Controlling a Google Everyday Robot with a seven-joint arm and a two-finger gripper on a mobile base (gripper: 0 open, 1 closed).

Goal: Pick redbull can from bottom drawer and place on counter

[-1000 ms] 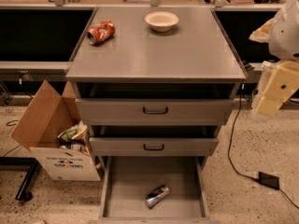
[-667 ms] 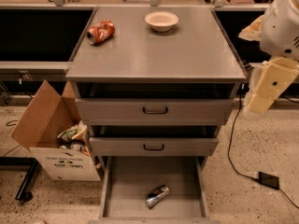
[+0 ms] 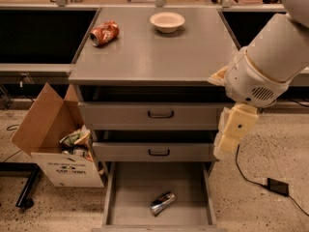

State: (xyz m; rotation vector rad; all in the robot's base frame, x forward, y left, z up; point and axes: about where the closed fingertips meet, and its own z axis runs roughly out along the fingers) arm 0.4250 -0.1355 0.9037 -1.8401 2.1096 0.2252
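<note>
The end effector (image 3: 233, 134) hangs by the right side of the cabinet (image 3: 120, 115); it is fully open; it holds no can; it should go down and left, then grab the redbull can (image 3: 162, 203) across its thin side; the can lies alone on its side in the open bottom drawer (image 3: 135, 190); the bowl (image 3: 167, 21) on the worktop (image 3: 159, 57) looks empty; the cardboard box (image 3: 41, 124) holds trash.

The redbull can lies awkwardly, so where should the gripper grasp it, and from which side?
Probably mid-body, across its narrow width, from straight above: the redbull can lies on its side, skewed, on the floor of the bottom drawer. The gripper hangs up right, beside the middle drawer.
</note>
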